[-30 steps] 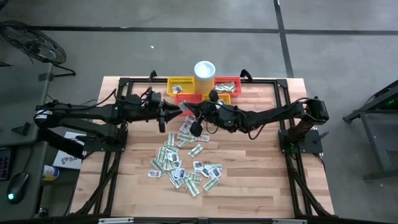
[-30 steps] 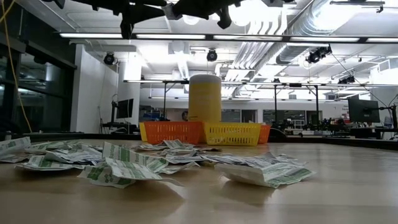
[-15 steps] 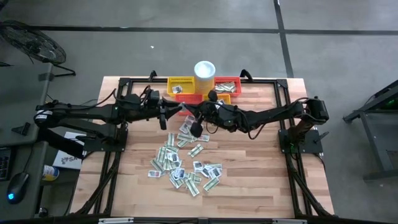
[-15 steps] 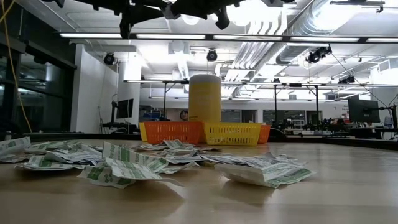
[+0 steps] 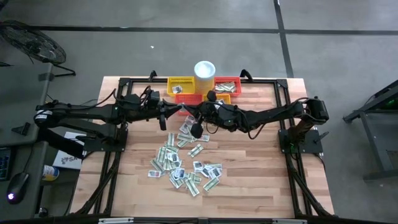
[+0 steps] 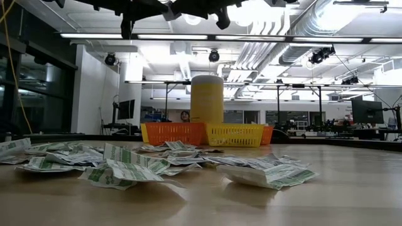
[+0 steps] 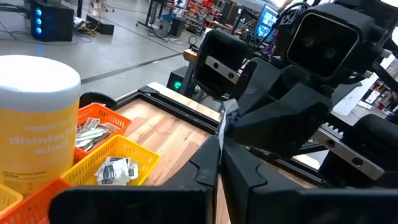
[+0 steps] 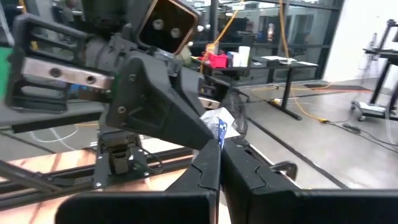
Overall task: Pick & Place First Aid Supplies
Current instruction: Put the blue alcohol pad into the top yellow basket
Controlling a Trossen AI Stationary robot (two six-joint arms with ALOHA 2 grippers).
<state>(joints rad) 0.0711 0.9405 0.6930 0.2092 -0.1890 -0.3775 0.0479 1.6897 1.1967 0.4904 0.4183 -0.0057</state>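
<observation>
While both closed grippers pinch one sachet, packets litter the wooden table.

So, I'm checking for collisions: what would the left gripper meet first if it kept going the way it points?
Probably the right gripper: the left gripper, shut, points straight at it, tips meeting on a small white sachet.

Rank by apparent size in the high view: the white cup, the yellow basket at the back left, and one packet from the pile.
1. Yellow basket, the largest footprint.
2. White cup, its round top clearly narrower than the basket.
3. A single packet, the smallest.
The cup stands taller, so its top is nearer the overhead camera and may look slightly bigger than it is.
</observation>
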